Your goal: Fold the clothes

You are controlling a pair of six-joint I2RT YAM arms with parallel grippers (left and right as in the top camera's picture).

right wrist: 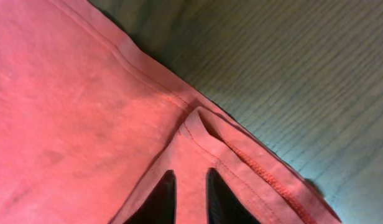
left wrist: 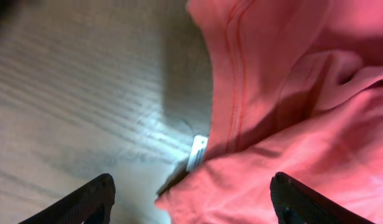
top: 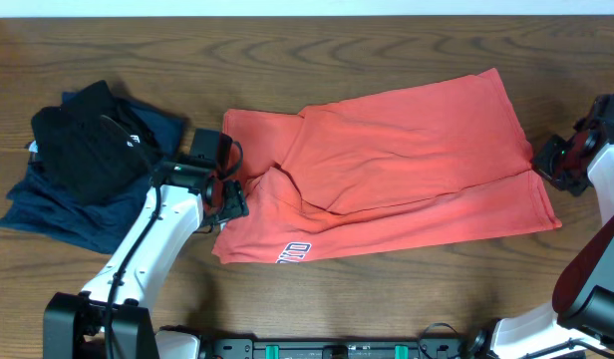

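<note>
The coral-red T-shirt (top: 407, 160) lies spread across the middle of the table, with a fold over its middle and dark-and-white lettering (top: 292, 253) at its front left edge. My left gripper (top: 232, 196) is at the shirt's left edge. In the left wrist view it (left wrist: 191, 198) is open wide, over bunched coral fabric (left wrist: 291, 124) and the white neck tag (left wrist: 198, 152). My right gripper (top: 546, 163) is at the shirt's right edge. In the right wrist view it (right wrist: 190, 180) is partly open above a fold of the shirt (right wrist: 73, 112) beside the stitched hem.
A black garment (top: 88, 140) with a small white logo lies on a navy blue folded garment (top: 58, 207) at the far left. The wooden table (top: 387, 299) shows in front of the shirt and behind it.
</note>
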